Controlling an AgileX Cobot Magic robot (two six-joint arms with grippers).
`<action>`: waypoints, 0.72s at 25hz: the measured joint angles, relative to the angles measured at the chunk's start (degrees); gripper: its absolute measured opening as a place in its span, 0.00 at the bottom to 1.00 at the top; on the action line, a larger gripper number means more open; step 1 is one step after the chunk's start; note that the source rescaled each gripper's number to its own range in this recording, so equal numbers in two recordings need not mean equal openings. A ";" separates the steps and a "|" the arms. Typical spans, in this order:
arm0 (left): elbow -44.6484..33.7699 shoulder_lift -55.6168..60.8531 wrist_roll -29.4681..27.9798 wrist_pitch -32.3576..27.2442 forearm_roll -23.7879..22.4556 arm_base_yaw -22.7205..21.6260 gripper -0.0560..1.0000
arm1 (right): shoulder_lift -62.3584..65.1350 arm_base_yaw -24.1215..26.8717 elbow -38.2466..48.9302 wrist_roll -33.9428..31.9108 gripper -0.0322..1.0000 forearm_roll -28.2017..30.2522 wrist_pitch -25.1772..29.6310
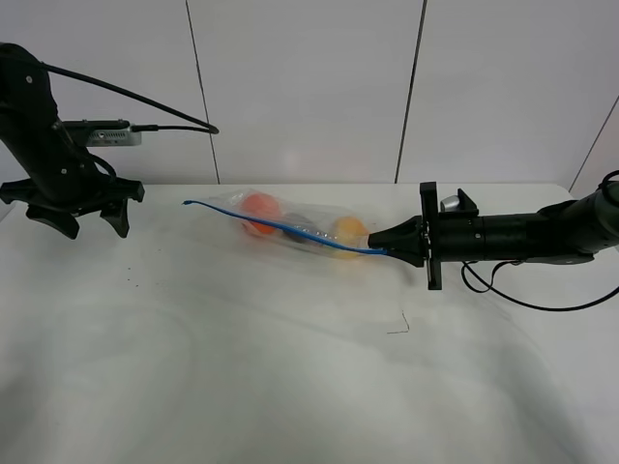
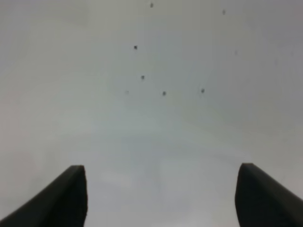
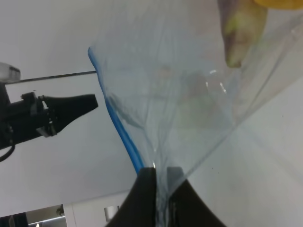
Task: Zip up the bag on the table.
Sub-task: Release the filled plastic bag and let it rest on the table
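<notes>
No writing, label, brand, number or sign can be read in any of the views. The small grey box [image 1: 106, 133] at the far left is too small and blurred to tell whether it bears any print.
</notes>
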State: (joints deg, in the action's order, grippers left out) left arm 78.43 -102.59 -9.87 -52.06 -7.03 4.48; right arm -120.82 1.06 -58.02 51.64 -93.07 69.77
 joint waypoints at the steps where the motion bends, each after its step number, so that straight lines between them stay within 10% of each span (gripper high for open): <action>1: 0.37 0.00 -0.01 -1.94 0.39 0.00 0.96 | 0.00 0.00 0.00 0.00 0.03 0.00 0.00; 6: 0.80 0.07 0.74 -13.93 2.36 0.00 0.96 | 0.00 0.00 0.00 0.00 0.03 0.23 0.00; 18: -1.20 12.97 7.02 -14.40 6.02 0.00 0.96 | 0.00 0.00 0.00 0.00 0.03 0.94 0.00</action>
State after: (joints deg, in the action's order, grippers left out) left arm 77.24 -89.62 -2.86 -66.47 -1.01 4.48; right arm -120.82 1.06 -58.02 51.64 -92.13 69.77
